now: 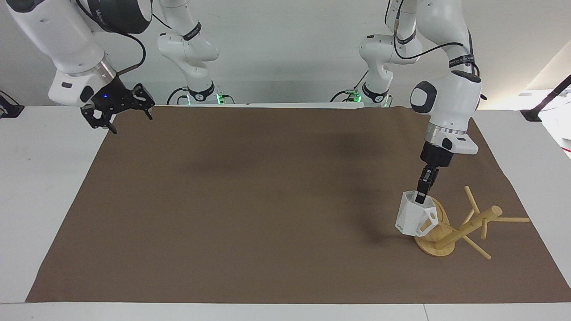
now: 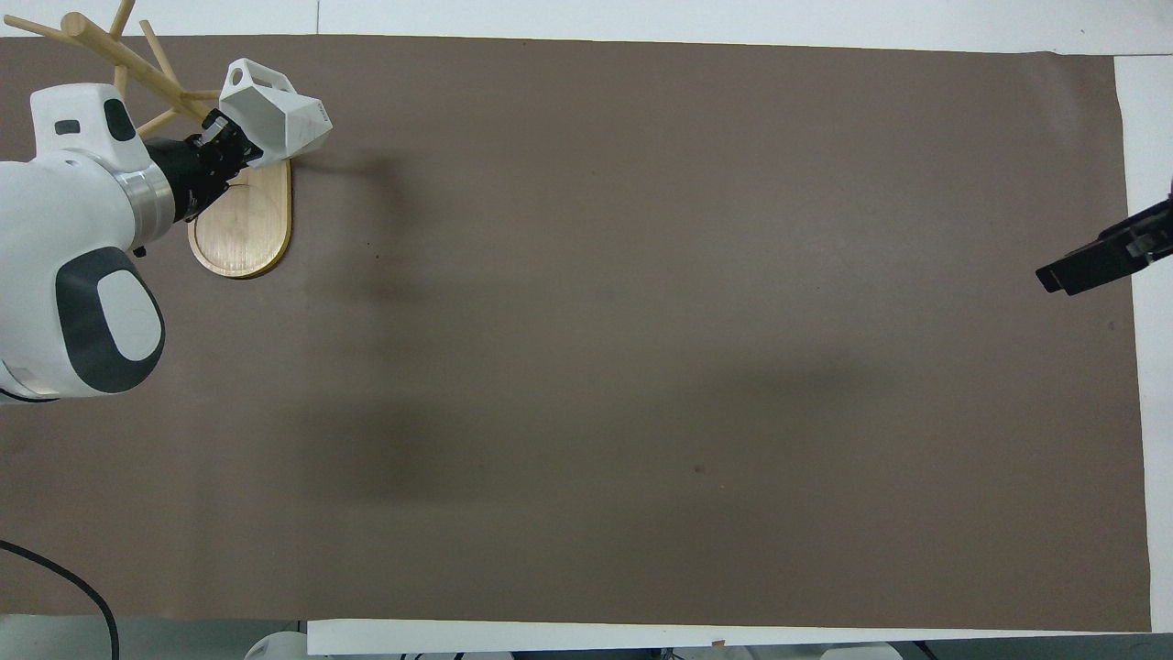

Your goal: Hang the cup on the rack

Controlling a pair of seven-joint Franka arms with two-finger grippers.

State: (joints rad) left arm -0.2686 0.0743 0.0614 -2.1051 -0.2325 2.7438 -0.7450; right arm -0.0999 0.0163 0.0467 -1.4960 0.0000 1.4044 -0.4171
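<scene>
The white faceted cup (image 1: 415, 218) hangs from my left gripper (image 1: 420, 197), which is shut on its rim. The cup is tilted, with its boxy handle toward the rack, well above the mat and in front of the rack's oval base (image 1: 435, 246). The bamboo rack (image 1: 468, 228) stands upright at the left arm's end of the table, its post rising from the base and its pegs in the air. In the overhead view the cup (image 2: 275, 115) covers the top of the base (image 2: 243, 229), with my left gripper (image 2: 220, 139) beside it. My right gripper (image 1: 127, 118) is open and empty, raised over the mat's corner at the right arm's end.
A brown mat (image 1: 267, 200) covers most of the white table. In the overhead view only part of the right gripper shows at the edge. Black cables hang from both arms.
</scene>
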